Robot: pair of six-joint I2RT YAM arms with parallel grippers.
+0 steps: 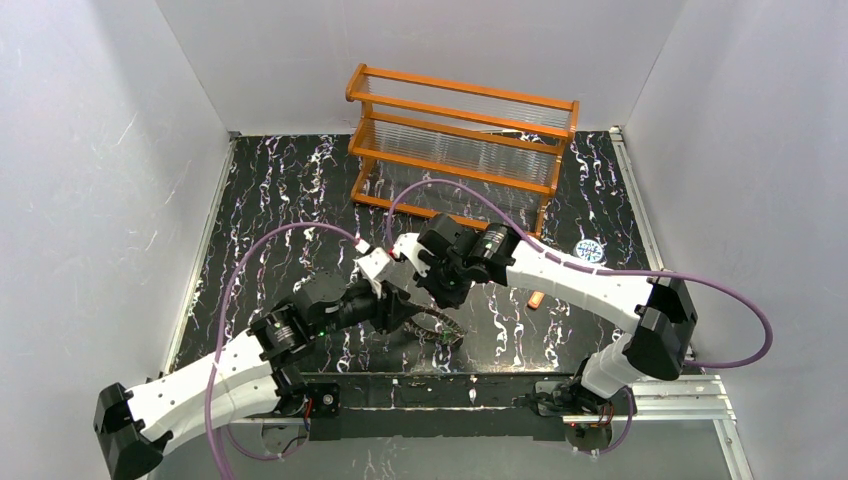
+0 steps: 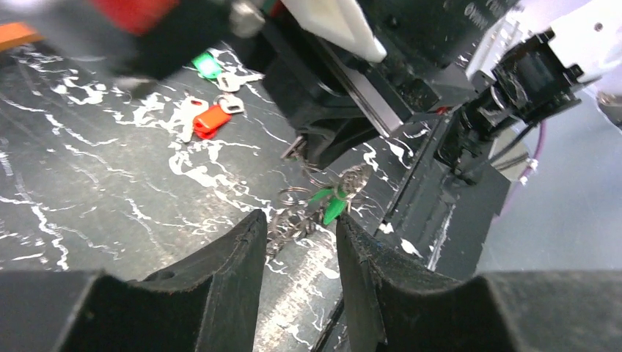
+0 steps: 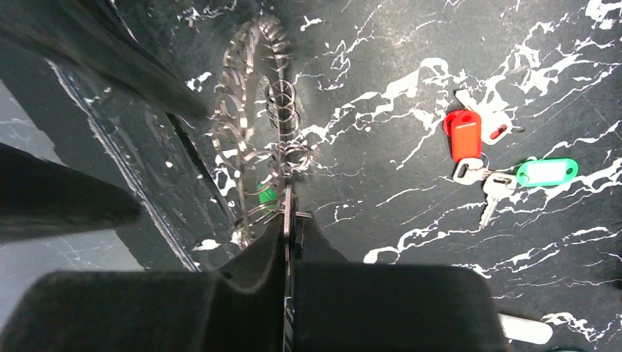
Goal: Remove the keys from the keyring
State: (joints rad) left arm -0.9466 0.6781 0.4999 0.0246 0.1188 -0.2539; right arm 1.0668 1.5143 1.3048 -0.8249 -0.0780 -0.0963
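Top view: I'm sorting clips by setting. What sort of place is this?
Probably a robot test cell: white panel walls, black white-veined marble-look tabletop, two white arms bolted at its edge.

Lab booth: white walls [image 1: 100,150], marbled table [image 1: 280,200]

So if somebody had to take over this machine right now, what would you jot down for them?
Right tool: shut on the edge of the keyring.
Left tool: open, holding nothing, tips close to the keyring.
Done: two loose red keys and a loose green key lie on the table.
Left: an attached green key hangs on the keyring and needs taking off.
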